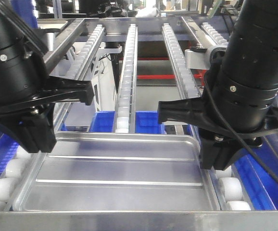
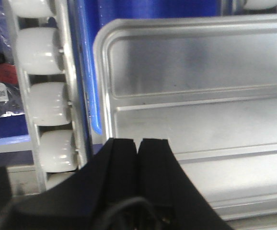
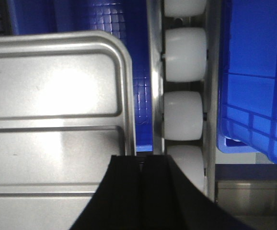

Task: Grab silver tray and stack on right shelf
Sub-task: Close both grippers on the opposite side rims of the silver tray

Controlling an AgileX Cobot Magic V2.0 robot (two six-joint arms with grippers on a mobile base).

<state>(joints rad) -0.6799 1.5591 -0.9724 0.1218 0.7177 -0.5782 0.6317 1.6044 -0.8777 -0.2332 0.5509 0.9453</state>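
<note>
The right shelf (image 1: 139, 220), a steel roller rack, bears the silver tray (image 1: 115, 178) lying flat at its near end between lanes of pale rollers (image 3: 182, 115), with blue bins (image 3: 258, 96) alongside. The sheet-metal tray is probably light, stiff and slick, so its raised rolled rim offers the surest hold. The left gripper (image 2: 138, 143) is clenched over the left rim and the right gripper (image 3: 139, 160) is clenched at the right rim. Whether either actually pinches metal cannot be told.
</note>
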